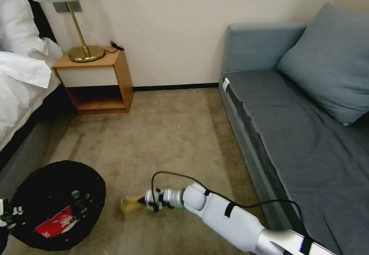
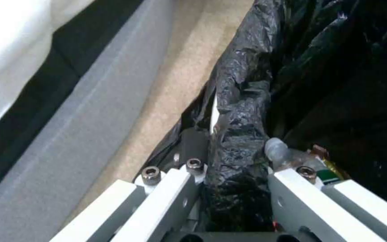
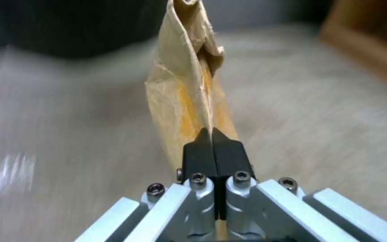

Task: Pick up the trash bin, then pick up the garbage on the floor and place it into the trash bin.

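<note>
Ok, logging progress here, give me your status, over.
Left gripper clamped on trash bin rim. Right gripper shut on tan paper bag, above carpet beside bin. Red-and-white carton already inside. Path clear.

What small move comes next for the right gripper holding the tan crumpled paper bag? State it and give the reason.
Probably carry the tan crumpled paper bag leftward until it hangs over the round black trash bin, then release. The right gripper is shut on the bag, short of the bin's rim, above carpet. The left gripper clamps the bin's lined rim, and a red-and-white carton already lies inside.
</note>
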Tool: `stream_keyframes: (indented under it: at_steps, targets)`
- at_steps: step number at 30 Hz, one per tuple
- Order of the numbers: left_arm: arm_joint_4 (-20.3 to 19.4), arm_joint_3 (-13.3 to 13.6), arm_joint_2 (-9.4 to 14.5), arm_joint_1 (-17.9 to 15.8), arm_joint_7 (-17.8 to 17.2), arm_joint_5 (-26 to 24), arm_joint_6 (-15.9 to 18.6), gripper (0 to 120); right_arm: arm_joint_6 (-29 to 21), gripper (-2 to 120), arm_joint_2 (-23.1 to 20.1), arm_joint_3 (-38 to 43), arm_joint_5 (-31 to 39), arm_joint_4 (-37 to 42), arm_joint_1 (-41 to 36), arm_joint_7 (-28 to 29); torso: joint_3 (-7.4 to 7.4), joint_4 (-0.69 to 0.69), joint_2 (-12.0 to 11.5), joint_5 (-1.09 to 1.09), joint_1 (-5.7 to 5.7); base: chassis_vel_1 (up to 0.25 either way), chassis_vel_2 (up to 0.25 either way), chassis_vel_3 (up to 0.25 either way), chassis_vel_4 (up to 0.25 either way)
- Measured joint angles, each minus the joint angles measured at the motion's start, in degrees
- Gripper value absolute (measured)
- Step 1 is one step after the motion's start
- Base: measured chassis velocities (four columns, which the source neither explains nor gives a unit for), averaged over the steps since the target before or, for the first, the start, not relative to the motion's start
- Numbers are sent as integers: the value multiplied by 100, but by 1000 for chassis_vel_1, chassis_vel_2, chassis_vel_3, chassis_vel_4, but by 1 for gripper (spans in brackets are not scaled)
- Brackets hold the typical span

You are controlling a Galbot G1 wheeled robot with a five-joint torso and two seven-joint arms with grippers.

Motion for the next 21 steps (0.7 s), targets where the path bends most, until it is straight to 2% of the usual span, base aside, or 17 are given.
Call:
stream_keyframes:
  at_steps: [3,4,7,8,13,21]
  targets:
    - [54,70,9,1,-77,-3,-50,3,-256,0,-97,341,944,738,-183,430,0,0,0,0,0,0,0,0,0]
    - [54,70,9,1,-77,-3,-50,3,-256,0,-97,341,944,738,-183,430,0,0,0,0,0,0,0,0,0]
    - [69,110,12,0,-86,-2,-58,3,-470,0,-109,441,1588,1265,-264,738,0,1,0,0,0,0,0,0,0]
    - [70,146,12,-4,-131,-1,-67,3,-585,0,-124,411,2008,1633,-292,936,0,0,0,-1,0,0,0,0,0]
    - [67,217,-3,20,-163,6,-85,3,-615,0,39,0,2674,2276,-288,1270,0,0,0,-1,0,0,0,0,0]
    - [-54,290,-39,23,-165,29,-77,3,-434,0,552,-949,2926,2281,67,1678,0,2,0,-1,0,0,0,0,0]
